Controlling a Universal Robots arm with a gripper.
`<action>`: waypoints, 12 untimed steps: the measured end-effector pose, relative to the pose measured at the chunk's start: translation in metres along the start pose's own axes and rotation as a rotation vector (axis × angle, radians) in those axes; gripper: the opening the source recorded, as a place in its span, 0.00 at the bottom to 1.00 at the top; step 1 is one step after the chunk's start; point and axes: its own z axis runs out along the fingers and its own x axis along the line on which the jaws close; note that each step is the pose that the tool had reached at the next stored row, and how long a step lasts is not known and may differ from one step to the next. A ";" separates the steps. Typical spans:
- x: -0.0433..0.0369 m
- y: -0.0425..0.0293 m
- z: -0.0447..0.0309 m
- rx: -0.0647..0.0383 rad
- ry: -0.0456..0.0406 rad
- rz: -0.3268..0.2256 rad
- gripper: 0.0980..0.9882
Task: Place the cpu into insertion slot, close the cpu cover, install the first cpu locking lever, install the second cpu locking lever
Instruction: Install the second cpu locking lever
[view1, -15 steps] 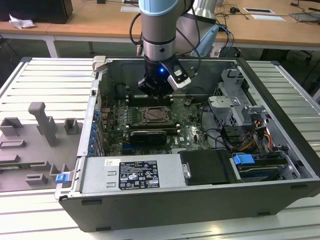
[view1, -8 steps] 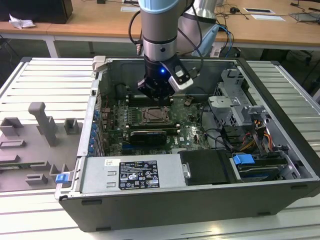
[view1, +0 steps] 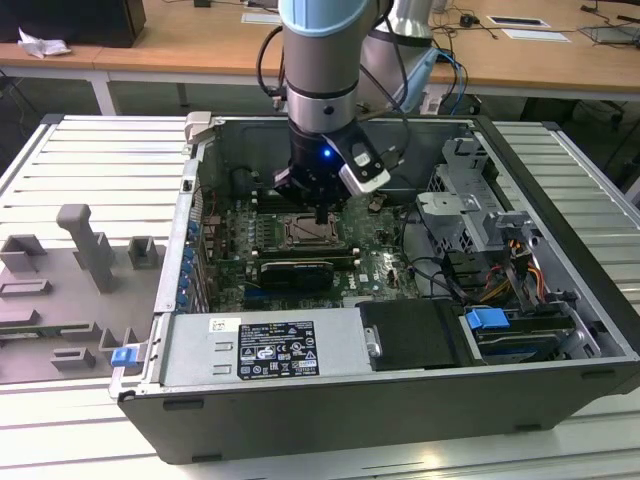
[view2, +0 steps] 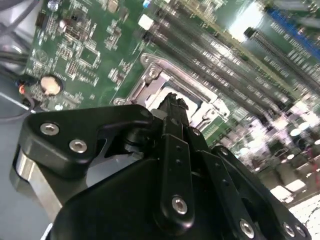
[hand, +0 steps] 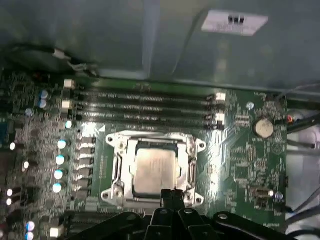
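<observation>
The cpu (hand: 154, 170) lies flat in the insertion slot (hand: 118, 172) on the green motherboard, its pale metal face showing through the window of the cpu cover (hand: 150, 141). The cover is down flat around the chip. My black gripper (hand: 172, 196) hovers at the slot's near edge, fingers pressed together with nothing between them. In the second wrist view the gripper (view2: 171, 101) points down at the socket's metal frame (view2: 152, 75). In the exterior view the gripper (view1: 318, 213) hangs just above the cpu (view1: 311, 233) inside the open computer case. How the locking levers stand is unclear.
Long black memory slots (hand: 145, 106) run beside the socket. A coin battery (hand: 263, 127) sits on the board. The case walls (view1: 190, 240), a drive cage (view1: 470, 200), cables (view1: 450, 275) and a power supply (view1: 270, 345) surround the board. Grey fixtures (view1: 90, 245) stand at the exterior view's left.
</observation>
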 end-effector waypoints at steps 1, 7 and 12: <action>0.0006 -0.0082 -0.0007 0.000 0.0001 0.000 0.01; 0.0273 -0.0200 -0.0031 -0.006 -0.0005 0.000 0.01; 0.0296 -0.0211 0.0079 -0.007 0.0003 -0.007 0.01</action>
